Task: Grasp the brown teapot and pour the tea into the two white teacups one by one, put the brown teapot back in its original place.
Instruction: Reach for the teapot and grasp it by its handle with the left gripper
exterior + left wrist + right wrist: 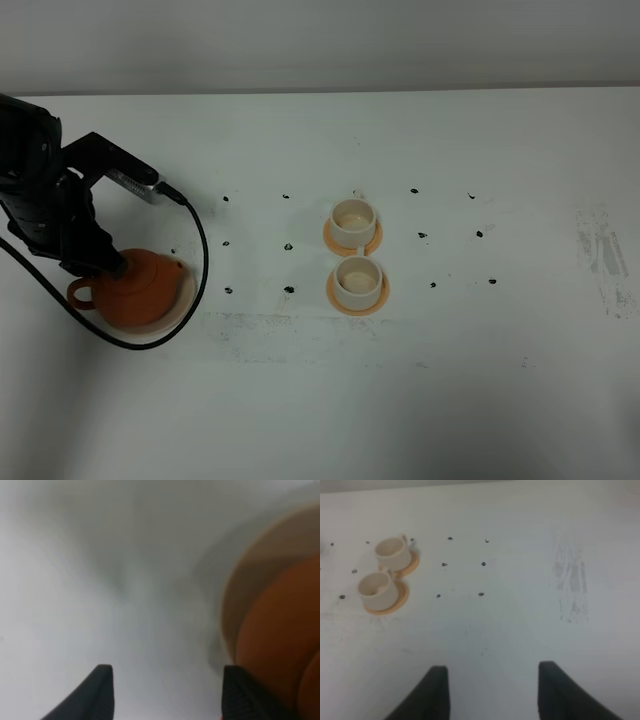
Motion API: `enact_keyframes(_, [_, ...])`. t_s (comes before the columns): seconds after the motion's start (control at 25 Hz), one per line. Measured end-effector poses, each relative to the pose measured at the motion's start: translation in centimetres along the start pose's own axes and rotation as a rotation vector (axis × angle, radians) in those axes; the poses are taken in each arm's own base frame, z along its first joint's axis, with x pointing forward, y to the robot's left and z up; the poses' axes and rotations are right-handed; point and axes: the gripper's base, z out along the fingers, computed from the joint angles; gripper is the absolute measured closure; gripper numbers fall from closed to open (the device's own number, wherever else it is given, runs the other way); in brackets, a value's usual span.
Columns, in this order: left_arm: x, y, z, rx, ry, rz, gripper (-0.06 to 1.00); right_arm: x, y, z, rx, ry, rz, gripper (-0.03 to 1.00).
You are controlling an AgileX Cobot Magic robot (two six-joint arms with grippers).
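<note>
Here the left gripper (167, 669), spread and empty, sits close beside the brown teapot (280, 640).

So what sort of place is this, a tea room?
Probably a robotics lab bench, not a tea room: a plain white table dotted with black position marks, a cabled black robot arm at the brown teapot, and two white teacups on orange coasters.
</note>
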Motion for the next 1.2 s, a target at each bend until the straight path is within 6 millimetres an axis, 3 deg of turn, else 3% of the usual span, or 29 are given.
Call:
enact_keyframes(0.28, [0.5, 0.4, -0.1, 0.007, 0.025, 0.001, 0.44, 0.0, 0.0, 0.0, 0.000, 0.000, 0.000, 0.54])
enact_keyframes(0.68, [1.0, 1.8, -2.7, -0.042, -0.023, -0.014, 0.44, 0.0, 0.0, 0.0, 0.000, 0.000, 0.000, 0.54])
enact_keyframes(0.88, [1.2, 2.3, -5.7, -0.077, -0.094, 0.034, 0.44, 0.0, 0.0, 0.0, 0.000, 0.000, 0.000, 0.54])
enact_keyframes(1.2, [2.1, 1.2, -10.9, 0.000, -0.206, 0.357, 0.44, 0.0, 0.0, 0.0, 0.000, 0.000, 0.000, 0.54])
